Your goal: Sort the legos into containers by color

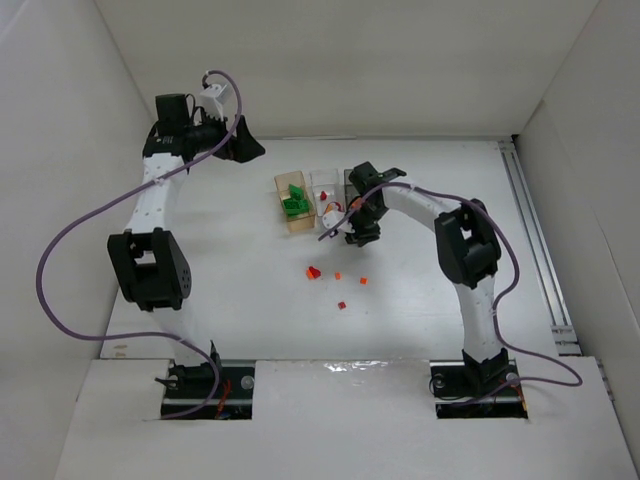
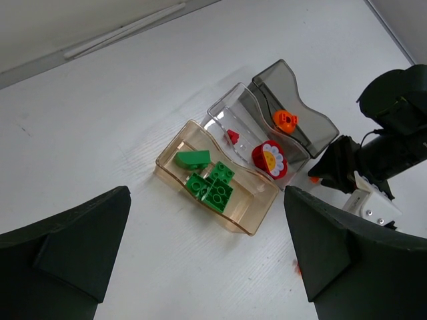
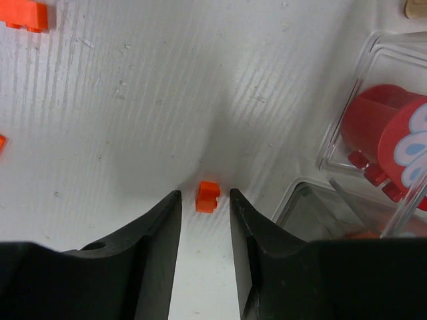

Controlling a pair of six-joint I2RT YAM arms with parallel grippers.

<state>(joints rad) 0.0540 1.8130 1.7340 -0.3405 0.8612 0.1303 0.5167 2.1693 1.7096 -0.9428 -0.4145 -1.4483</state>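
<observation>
Orange is the little brick that sits on the white table, right between the two black fingers of the right gripper. The fingers are apart, with a thin gap on each side of the brick, so they are not pinching it. Ahead and to the right of this gripper is the clear bin, with a big round red piece inside. The smoky grey bin is just beside the right finger. Far ahead and to the left lies another orange brick.

The left gripper hangs above the table with its fingers wide apart and nothing between them. Below and ahead of it, the three bins stand side by side in a row. The tan-orange bin is the nearest to it and holds green bricks. The round orange piece is in the grey bin, the farthest one.
</observation>
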